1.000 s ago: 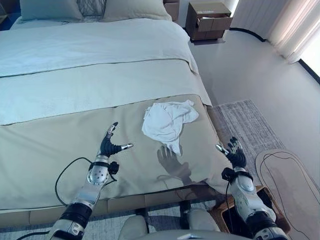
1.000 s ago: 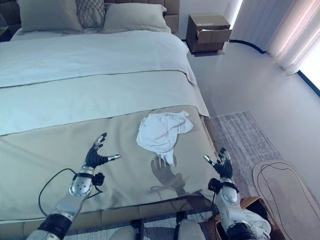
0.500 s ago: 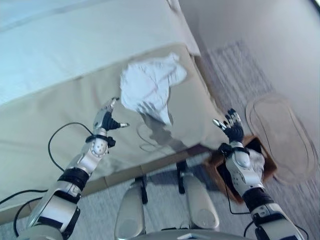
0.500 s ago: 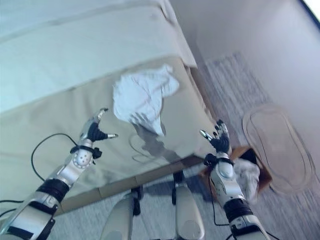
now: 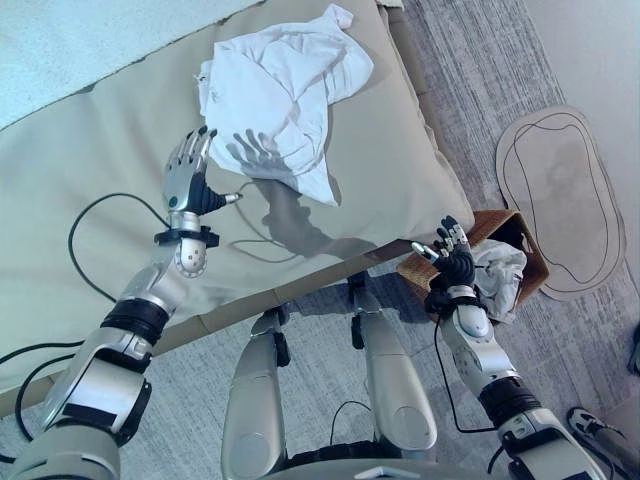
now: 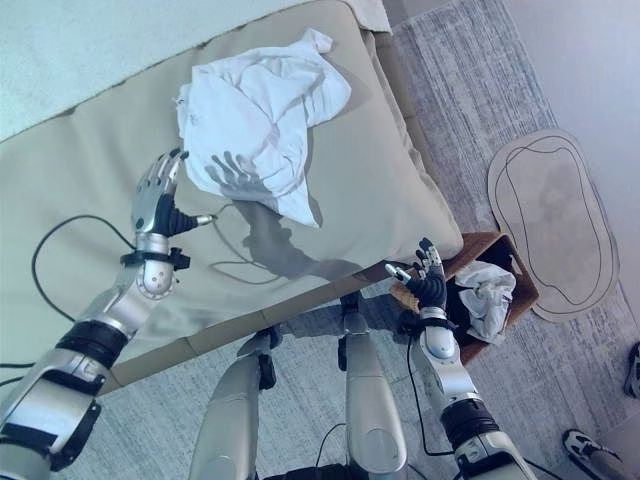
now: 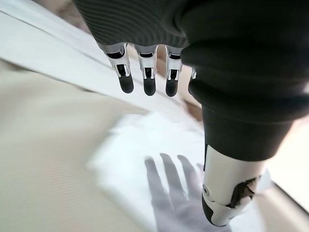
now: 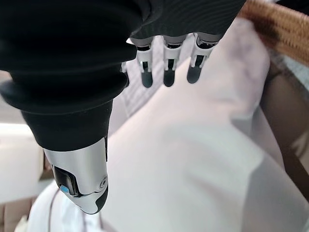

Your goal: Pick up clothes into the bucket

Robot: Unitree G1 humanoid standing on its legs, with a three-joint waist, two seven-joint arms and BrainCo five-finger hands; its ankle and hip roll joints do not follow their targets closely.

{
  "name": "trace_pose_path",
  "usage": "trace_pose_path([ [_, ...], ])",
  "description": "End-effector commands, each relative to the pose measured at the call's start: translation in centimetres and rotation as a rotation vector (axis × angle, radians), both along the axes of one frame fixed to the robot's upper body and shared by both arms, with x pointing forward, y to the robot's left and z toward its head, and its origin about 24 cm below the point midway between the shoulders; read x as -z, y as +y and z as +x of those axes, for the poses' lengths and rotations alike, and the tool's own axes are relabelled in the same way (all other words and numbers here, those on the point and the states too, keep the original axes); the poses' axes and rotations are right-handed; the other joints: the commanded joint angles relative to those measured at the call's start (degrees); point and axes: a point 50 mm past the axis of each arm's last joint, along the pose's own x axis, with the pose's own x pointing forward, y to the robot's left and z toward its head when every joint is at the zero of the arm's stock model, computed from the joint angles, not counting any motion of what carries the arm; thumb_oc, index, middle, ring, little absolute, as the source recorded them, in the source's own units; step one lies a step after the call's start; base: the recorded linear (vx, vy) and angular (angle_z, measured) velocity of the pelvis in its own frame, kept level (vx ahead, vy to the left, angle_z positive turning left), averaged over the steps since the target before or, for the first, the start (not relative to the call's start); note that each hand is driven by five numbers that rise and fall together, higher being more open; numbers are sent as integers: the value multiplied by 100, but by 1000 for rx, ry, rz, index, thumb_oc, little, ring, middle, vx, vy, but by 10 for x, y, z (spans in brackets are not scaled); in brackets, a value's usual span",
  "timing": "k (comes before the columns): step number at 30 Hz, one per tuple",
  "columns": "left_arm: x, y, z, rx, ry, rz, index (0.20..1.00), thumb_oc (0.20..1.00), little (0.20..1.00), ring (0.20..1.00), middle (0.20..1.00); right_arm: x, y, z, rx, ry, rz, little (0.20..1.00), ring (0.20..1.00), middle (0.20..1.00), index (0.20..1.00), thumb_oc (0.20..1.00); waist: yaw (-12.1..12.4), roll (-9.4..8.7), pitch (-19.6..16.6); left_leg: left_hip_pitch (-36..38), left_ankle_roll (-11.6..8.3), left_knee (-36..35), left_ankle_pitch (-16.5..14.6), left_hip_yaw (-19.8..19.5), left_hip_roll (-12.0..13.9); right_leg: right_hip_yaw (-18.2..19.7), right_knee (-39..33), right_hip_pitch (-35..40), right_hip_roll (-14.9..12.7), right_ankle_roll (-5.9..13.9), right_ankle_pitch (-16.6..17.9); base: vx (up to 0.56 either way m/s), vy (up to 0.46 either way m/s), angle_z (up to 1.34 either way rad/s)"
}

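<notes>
White crumpled garment (image 5: 280, 85) spread on beige bed cover (image 5: 90, 180), toward 12 o'clock of the head views, near the bed's corner. Left hand (image 5: 187, 180) raised over the cover at about 10 o'clock, just beside the garment's near edge and apart from it; fingers (image 7: 144, 79) straight and spread, thumb out to the side, nothing held. Hand's shadow cast on the garment and on the cover beside it. Right hand (image 5: 453, 264) at about 4 o'clock, off the bed, hovering above the wicker bucket (image 5: 525, 247) on the floor by the bed corner; fingers (image 8: 166, 67) extended and relaxed, nothing gripped. Second white cloth (image 5: 497, 275) lying bunched inside the bucket, seen close under the right hand in the right wrist view. Grey striped rug (image 5: 480, 90) under the bucket; pale oval mat (image 5: 560, 195) at about 3 o'clock, just beside the bucket. Shoe of a person (image 5: 597, 427) at the 5 o'clock edge.
</notes>
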Motion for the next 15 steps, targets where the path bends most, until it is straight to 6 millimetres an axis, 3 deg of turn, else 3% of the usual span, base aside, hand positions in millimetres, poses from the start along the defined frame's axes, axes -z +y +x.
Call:
trace_pose_path([
  [1, -43, -4, 7, 9, -153, 7, 1000, 1000, 1000, 1000, 1000, -26, -15, -1, 51, -140, -18, 1000, 1000, 1000, 1000, 1000, -75, -40, -103, -391, 4, 372, -29, -168, 26, -231, 5, 3, -407, 380, 122, -8, -5, -8],
  [10, -76, -19, 18, 22, -211, 81, 1000, 1000, 1000, 1000, 1000, -33, -16, 2, 51, -169, -37, 1000, 1000, 1000, 1000, 1000, -270, 20, -46, -791, -29, 551, -63, -179, 48, -168, 48, -377, -349, 358, 145, 4, -32, -7],
  [15, -84, -13, 26, -45, -179, 142, 1000, 1000, 1000, 1000, 1000, -42, -15, 4, 36, -202, -64, 1000, 1000, 1000, 1000, 1000, -369, 39, -14, -1095, -19, 694, -102, -132, 78, -97, 135, -721, -289, 347, 159, -10, -10, -3],
])
